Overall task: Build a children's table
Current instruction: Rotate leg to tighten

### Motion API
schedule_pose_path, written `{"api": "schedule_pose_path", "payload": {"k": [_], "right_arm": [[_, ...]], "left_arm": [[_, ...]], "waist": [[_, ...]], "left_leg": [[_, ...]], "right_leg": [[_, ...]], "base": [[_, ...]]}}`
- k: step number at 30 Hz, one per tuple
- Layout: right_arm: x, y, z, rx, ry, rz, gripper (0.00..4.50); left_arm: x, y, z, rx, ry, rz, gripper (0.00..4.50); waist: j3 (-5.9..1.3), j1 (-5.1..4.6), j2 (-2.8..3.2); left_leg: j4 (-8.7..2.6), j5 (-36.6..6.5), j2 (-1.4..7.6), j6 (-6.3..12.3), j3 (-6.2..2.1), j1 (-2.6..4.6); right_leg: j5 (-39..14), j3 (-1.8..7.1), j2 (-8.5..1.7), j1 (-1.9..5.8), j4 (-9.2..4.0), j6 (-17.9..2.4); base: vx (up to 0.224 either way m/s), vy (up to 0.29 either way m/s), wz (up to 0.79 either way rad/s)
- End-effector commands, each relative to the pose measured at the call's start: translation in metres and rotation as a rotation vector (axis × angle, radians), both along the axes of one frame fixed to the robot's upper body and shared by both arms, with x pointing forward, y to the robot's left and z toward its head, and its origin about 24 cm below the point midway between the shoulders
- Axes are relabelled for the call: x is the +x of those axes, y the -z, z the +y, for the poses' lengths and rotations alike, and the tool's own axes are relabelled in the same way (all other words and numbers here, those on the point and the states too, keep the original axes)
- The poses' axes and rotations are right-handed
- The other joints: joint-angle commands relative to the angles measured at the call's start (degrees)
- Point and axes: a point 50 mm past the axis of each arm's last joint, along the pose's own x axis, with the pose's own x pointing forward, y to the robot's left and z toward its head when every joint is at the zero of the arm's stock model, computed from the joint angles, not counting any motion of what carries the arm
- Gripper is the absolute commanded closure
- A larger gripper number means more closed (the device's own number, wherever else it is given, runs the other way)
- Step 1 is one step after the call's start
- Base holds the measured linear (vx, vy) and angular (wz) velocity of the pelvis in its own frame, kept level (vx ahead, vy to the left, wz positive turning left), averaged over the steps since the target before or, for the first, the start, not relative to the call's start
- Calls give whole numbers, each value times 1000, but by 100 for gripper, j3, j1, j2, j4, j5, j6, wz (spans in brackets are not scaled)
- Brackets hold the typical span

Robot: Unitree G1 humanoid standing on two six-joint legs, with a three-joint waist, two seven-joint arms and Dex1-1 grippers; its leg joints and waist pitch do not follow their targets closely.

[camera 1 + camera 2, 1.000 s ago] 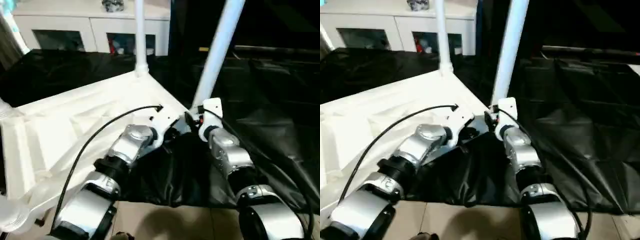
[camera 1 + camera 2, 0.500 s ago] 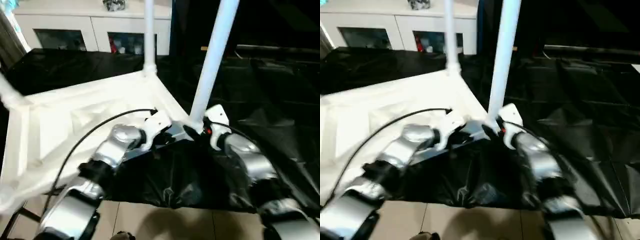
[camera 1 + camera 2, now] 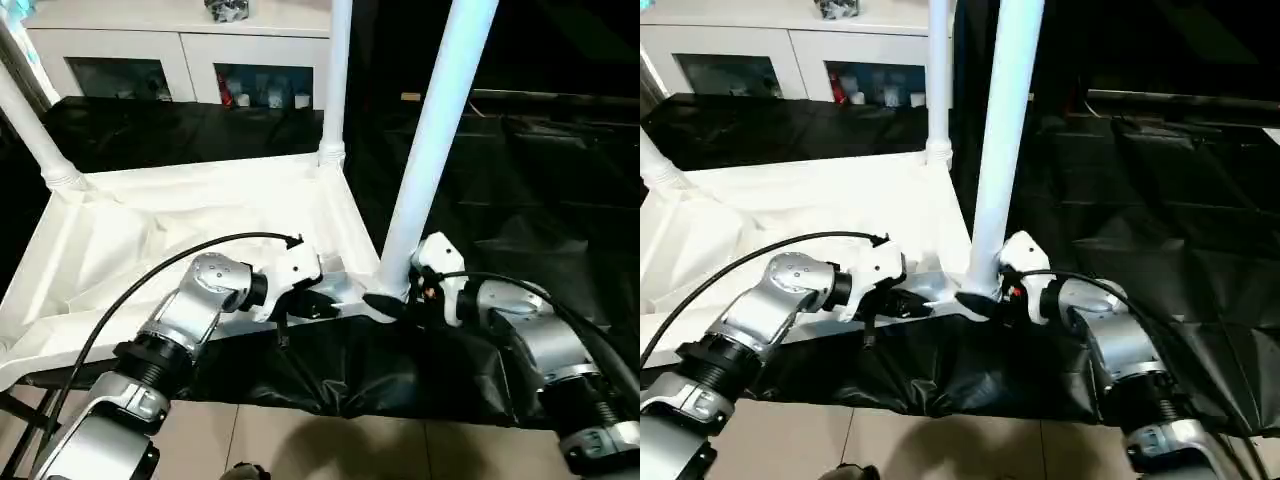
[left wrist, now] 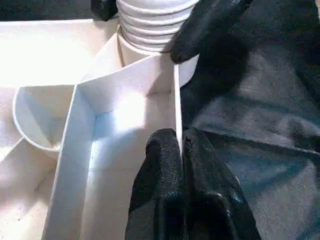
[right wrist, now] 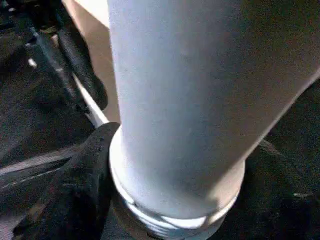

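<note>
White legs (image 3: pixel 435 130) stand in three sockets we see; our left gripper (image 4: pixel 181 150) pinches the tabletop (image 3: pixel 150 240) rim, right gripper (image 3: pixel 395 300) hugs the nearest leg.

Three legs (image 3: pixel 436 140) stand in the tabletop (image 3: pixel 150 240), which rests on the work table (image 3: pixel 540 180).
</note>
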Motion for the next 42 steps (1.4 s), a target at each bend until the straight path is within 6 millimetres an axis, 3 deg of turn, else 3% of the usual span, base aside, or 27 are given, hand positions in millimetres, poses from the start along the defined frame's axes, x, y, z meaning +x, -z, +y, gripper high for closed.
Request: {"api": "schedule_pose_path", "payload": {"k": [1, 4, 11, 15, 18, 24, 25, 27, 33, 38, 42], "right_arm": [[0, 1, 0, -36, -9, -2, 141], [-1, -1, 4, -20, -25, 3, 168], [-5, 4, 9, 29, -19, 37, 175], [12, 13, 13, 77, 226, 10, 175], [24, 21, 17, 68, 427, -2, 175], [41, 26, 40, 157, 730, 50, 176], [42, 25, 44, 163, 731, 45, 176], [44, 23, 53, 163, 695, 20, 120], [43, 17, 49, 132, 606, -38, 63], [42, 12, 34, 108, 539, -78, 58], [32, 11, 19, 60, 375, -80, 58]], "left_arm": [[-7, -4, -11, -4, 107, 7, 450], [-8, -3, -9, 6, 111, 16, 450], [-5, -1, -12, -5, 69, -3, 450], [15, 0, -21, -30, -166, -51, 450], [27, -1, -28, -40, -322, -87, 450], [38, -6, -49, -84, -455, -113, 450], [38, -7, -52, -90, -446, -116, 450], [36, -9, -60, -103, -405, -122, 450], [31, -7, -57, -97, -319, -130, 450], [27, -3, -48, -74, -256, -123, 450], [19, -2, -37, -65, -154, -108, 450]], "waist": [[-389, 0, -33], [-387, -1, -36], [-390, -6, -35], [-379, -28, -26], [-376, -70, -39], [-382, -124, -73], [-381, -125, -66], [-399, -113, -79], [-404, -92, -78], [-398, -76, -74], [-396, -52, -72]], "left_leg": [[-383, -2156, 61, 6, -35, 234], [-382, -2174, 60, 1, -34, 239], [-379, -2117, 58, 15, -31, 233], [-371, -2242, 47, -81, -22, 252], [-378, -2438, 13, -231, -58, 258], [-378, -2498, 4, -182, -70, 250], [-377, -2495, 1, -175, -70, 252], [-377, -2297, 7, -87, -60, 217], [-367, -2059, 14, 31, -36, 203], [-367, -2042, 23, 68, -30, 206], [-370, -2028, 38, 116, -26, 208]], "right_leg": [[-1707, 32, -118, 180, -426, -1039], [-1749, 31, -113, 176, -430, -1037], [-1637, 31, -113, 186, -420, -1077], [-1863, 39, -116, 142, -440, -1056], [-2414, 12, -132, 122, -488, -878], [-2460, -1, -128, 111, -534, -801], [-2446, -5, -121, 112, -531, -795], [-2134, 0, -122, 149, -506, -816], [-1777, 10, -123, 181, -470, -920], [-1790, 13, -129, 196, -477, -932], [-1705, 19, -120, 199, -465, -971]], "base": [[0, 0, 0], [0, 0, 0], [0, 0, 0], [0, 0, 0], [-17, 3, -1], [0, 0, 0], [0, 0, 0], [0, 0, 0], [0, 0, 0], [0, 0, 0], [0, 0, 0]]}}
